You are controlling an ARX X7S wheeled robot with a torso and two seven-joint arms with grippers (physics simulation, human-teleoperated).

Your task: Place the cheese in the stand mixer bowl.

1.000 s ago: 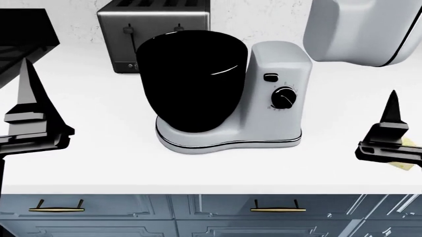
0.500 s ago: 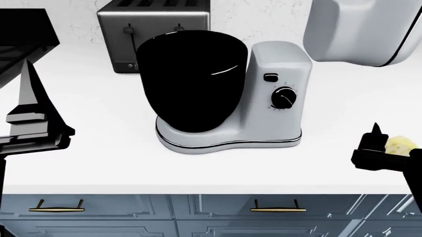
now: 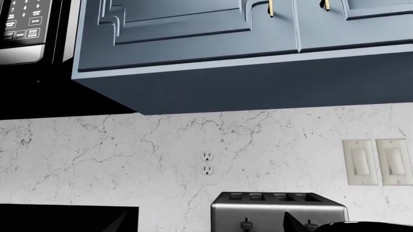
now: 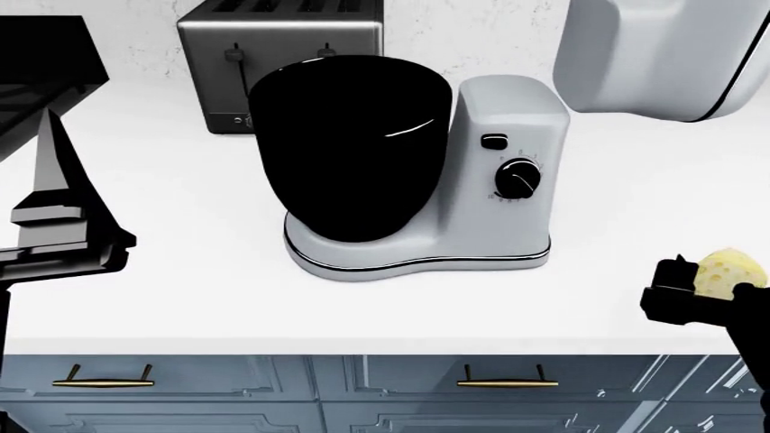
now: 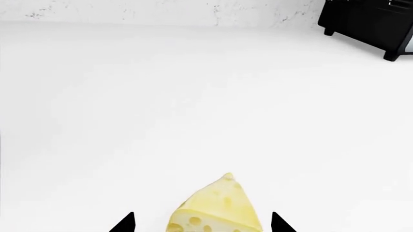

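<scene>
The cheese (image 5: 216, 208), a small pale yellow wedge with holes, lies on the white counter at the right front; it also shows in the head view (image 4: 729, 273). My right gripper (image 5: 203, 223) is open, with one fingertip on each side of the cheese and a gap on both sides. In the head view, this gripper (image 4: 704, 275) is low by the counter's front edge. The glossy black stand mixer bowl (image 4: 349, 144) sits on the silver-grey mixer (image 4: 506, 180) at the centre. My left gripper (image 4: 54, 207) is open and empty at the left, pointing up, in the left wrist view too (image 3: 205, 224).
A steel toaster (image 4: 283, 54) stands behind the bowl and shows in the left wrist view (image 3: 277, 212). A large white rounded body (image 4: 655, 54) fills the top right. A black appliance (image 4: 42, 54) is at the far left. Blue cabinets (image 3: 226, 48) hang above.
My right gripper has dropped toward the counter and now straddles the cheese, which shows more fully. The left arm and the mixer have not moved.
</scene>
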